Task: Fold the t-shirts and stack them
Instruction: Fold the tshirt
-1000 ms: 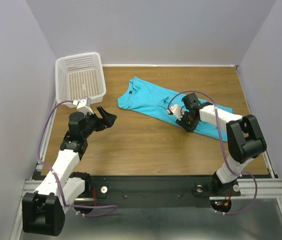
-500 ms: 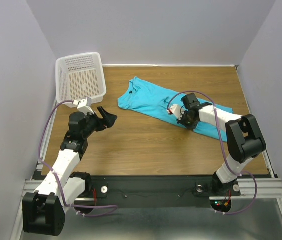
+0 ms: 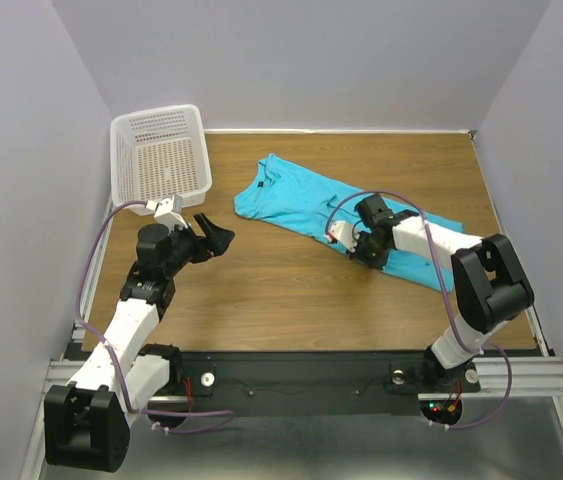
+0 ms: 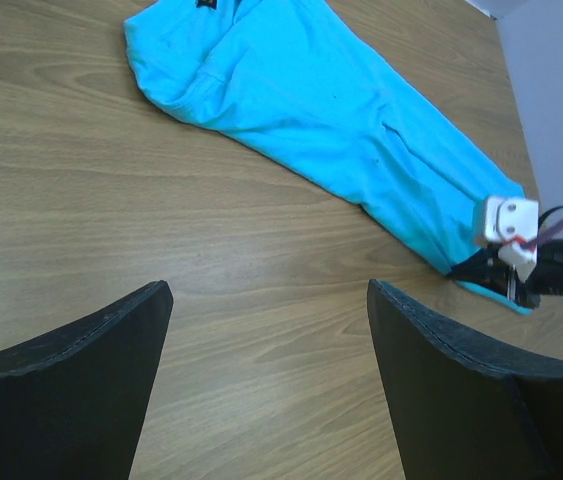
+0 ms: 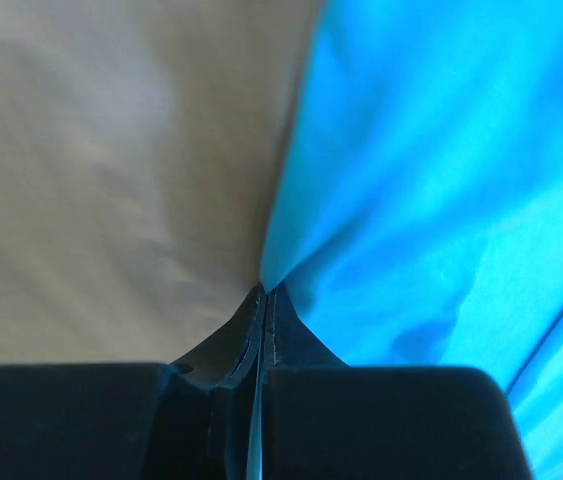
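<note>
Right wrist view: right gripper point(image 5: 263, 300) pinched tight on the t-shirt point(image 5: 421, 180) edge.
Meanwhile the left gripper point(image 4: 266, 295) hangs well left of the t-shirt, jaws spread wide, holding nothing.

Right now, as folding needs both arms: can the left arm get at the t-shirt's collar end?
Probably yes: the left gripper stands open facing the t-shirt, with only wooden table between them.
</note>
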Robot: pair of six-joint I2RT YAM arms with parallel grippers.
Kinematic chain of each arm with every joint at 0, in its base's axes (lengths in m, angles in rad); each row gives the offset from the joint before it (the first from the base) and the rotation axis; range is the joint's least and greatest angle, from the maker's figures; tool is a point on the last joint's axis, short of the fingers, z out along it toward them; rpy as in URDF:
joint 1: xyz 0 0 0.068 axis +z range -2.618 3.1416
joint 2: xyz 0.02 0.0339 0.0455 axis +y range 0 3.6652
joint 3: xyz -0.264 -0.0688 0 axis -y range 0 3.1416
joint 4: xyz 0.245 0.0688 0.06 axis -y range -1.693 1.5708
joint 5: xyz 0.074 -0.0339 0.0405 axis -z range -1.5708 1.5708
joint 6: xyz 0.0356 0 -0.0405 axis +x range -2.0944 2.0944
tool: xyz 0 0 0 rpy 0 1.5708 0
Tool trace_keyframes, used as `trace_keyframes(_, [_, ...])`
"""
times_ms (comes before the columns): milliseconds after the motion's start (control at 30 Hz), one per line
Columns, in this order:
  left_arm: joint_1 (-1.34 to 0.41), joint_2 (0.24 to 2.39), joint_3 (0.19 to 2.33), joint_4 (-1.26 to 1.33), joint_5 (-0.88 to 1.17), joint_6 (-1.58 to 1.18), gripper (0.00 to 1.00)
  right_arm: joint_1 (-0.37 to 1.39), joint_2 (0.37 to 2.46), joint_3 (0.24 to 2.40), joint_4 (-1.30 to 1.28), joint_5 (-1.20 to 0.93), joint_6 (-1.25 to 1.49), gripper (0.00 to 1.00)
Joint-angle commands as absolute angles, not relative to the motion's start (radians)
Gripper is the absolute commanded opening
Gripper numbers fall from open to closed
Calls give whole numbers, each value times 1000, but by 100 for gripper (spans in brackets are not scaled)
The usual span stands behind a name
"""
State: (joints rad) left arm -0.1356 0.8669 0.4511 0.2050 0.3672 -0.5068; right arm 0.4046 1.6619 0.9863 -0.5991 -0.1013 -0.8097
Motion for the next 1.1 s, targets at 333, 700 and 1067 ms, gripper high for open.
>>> trace_keyframes(333, [-132, 851, 396, 268, 402, -529, 90, 765, 1735, 1096, -802, -414, -740, 1])
trace_keyframes(700, [-132, 971, 416, 287, 416, -571, 89, 542, 1716, 1448, -831, -347, -588, 60])
trace_keyframes(1067, [-135, 1120, 474, 351, 413, -592, 85, 227, 2138, 1853, -781, -465, -324, 59])
